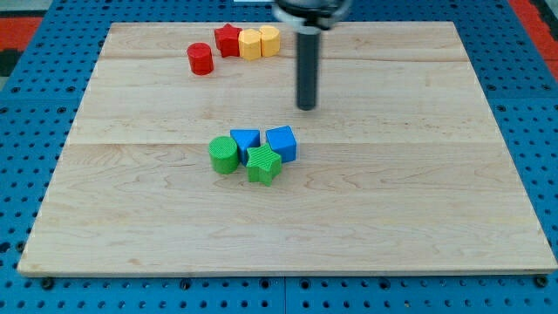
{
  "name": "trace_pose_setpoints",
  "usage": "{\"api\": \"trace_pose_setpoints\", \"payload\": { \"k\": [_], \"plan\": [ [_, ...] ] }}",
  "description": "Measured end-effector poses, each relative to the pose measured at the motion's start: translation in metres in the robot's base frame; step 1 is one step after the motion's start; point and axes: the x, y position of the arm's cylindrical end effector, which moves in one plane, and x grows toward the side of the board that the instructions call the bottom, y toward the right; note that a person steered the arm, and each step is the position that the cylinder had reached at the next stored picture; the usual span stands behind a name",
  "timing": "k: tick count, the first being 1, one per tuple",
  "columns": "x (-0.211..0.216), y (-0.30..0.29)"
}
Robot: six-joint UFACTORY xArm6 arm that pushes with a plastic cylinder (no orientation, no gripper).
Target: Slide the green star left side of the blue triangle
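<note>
My tip (307,107) stood on bare board at upper centre. Below it, a tight cluster blocked mid-frame: green cylinder (223,154), blue triangle (246,139), blue cube (282,143), green star (262,164). Red cylinder (200,59), red star (227,39) and two yellow blocks (260,42) crowded the upper left.

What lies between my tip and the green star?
In the camera view, a blue block lies between my tip and the green star.
</note>
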Motion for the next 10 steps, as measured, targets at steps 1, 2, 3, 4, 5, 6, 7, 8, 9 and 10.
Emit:
{"api": "trace_pose_setpoints", "payload": {
  "k": [1,2,3,4,5,6,7,8,9,10],
  "plan": [
    [0.072,0.041],
    [0.101,0.017],
    [0.12,-0.015],
    [0.123,-0.074],
    [0.088,-0.074],
    [0.105,-0.115],
    [0.105,-0.121],
    [0.095,-0.121],
    [0.098,-0.149],
    [0.085,-0.166]
  ]
}}
